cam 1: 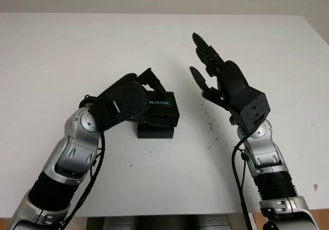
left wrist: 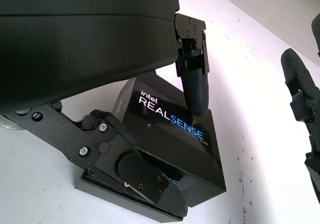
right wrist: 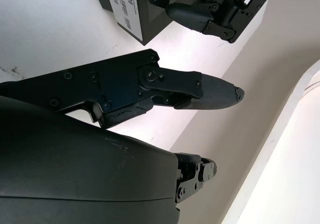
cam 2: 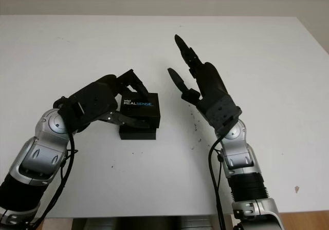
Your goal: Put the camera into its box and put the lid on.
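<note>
On the white table (cam 1: 61,50) sits a black box base (cam 1: 156,132), and the left hand (cam 1: 134,100) grips the black lid (cam 1: 163,108) printed "RealSense", holding it tilted over that base so the lid overlaps the base's far part while the base's near edge sticks out from under it. From the head camera the left hand covers the lid's left side, with one finger (cam 2: 138,88) laid over the lid's top edge. The left wrist view adds what the head views hide: a finger (left wrist: 196,86) pressed down on the printed face of the lid and another finger (left wrist: 135,176) clamped along its lower side, just above the base (left wrist: 125,204). Whether the camera lies inside the base cannot be told, since the lid and hand cover the opening. The right hand (cam 1: 218,78) is open and raised above the table just right of the box, holding nothing. Its wrist view shows a barcode label (right wrist: 122,6) on the side of the box, which the head views do not reveal, and dark specks (cam 1: 211,122) mark the table beneath the right hand.
</note>
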